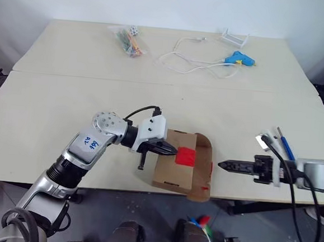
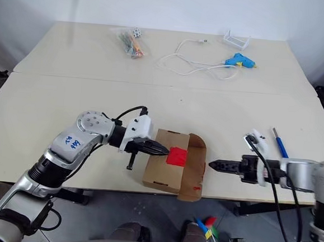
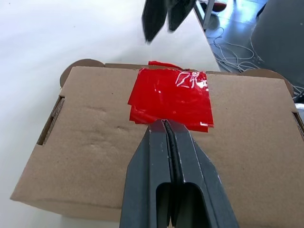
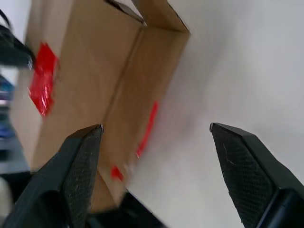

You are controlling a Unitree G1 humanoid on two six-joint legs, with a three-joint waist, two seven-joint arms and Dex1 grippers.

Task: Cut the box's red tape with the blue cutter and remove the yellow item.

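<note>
Box: the box [image 1: 175,167] is sitting at the table's [image 1: 68,102] near edge, red tape [image 1: 185,156] on top.
Left gripper [image 1: 173,151]: I am pressing it closed at the tape.
Right gripper [image 1: 221,165]: I am holding it open beside the box's side flap.
Cutter: the blue cutter [image 1: 285,145] is lying behind my right wrist.
Far side: glue gun [image 1: 239,59], cord, bag.

Left arm [image 1: 87,149]: silver metal shell, round joint cap with ring of small screw holes, blue handwritten marking on white label. White wrist block [image 1: 152,128] with black cable looping out top. Left gripper [image 1: 171,150]: two black tapered fingers. Right arm [image 1: 317,175]: grey shell, black cables along it, white bracket at wrist. Right gripper [image 1: 226,165]: black pointed fingers [image 4: 80,161], fine crosshatch texture on pads.
</note>
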